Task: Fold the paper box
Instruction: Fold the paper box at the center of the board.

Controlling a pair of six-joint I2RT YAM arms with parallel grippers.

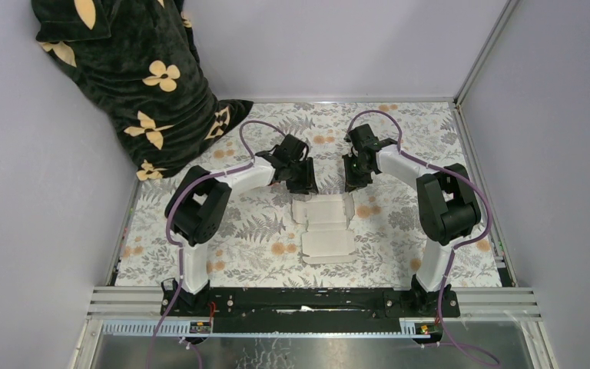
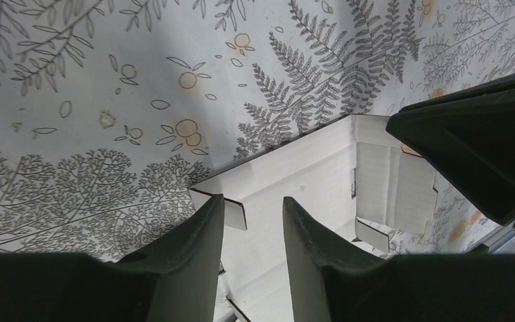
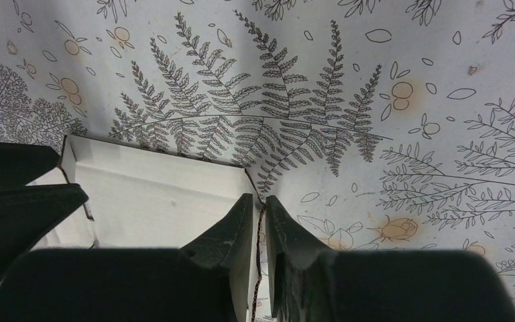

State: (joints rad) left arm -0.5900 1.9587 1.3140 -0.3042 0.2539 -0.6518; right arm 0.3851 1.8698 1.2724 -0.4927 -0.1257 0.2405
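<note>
The paper box (image 1: 327, 227) is a white die-cut sheet lying in the middle of the floral table, its far end partly raised. My left gripper (image 1: 304, 184) is at the sheet's far left corner. In the left wrist view its jaws (image 2: 253, 204) stand open above the white panel (image 2: 308, 174), with one finger next to a small side flap. My right gripper (image 1: 351, 183) is at the far right corner. In the right wrist view its fingers (image 3: 259, 201) are closed on the thin edge of the box's right flap, and the panel (image 3: 161, 194) lies to their left.
A dark blanket with cream flowers (image 1: 130, 77) is heaped at the back left corner. An aluminium post (image 1: 480, 54) and grey walls bound the table. A metal rail (image 1: 315, 296) carries both arm bases at the near edge. The floral cloth (image 1: 261, 238) covers the table.
</note>
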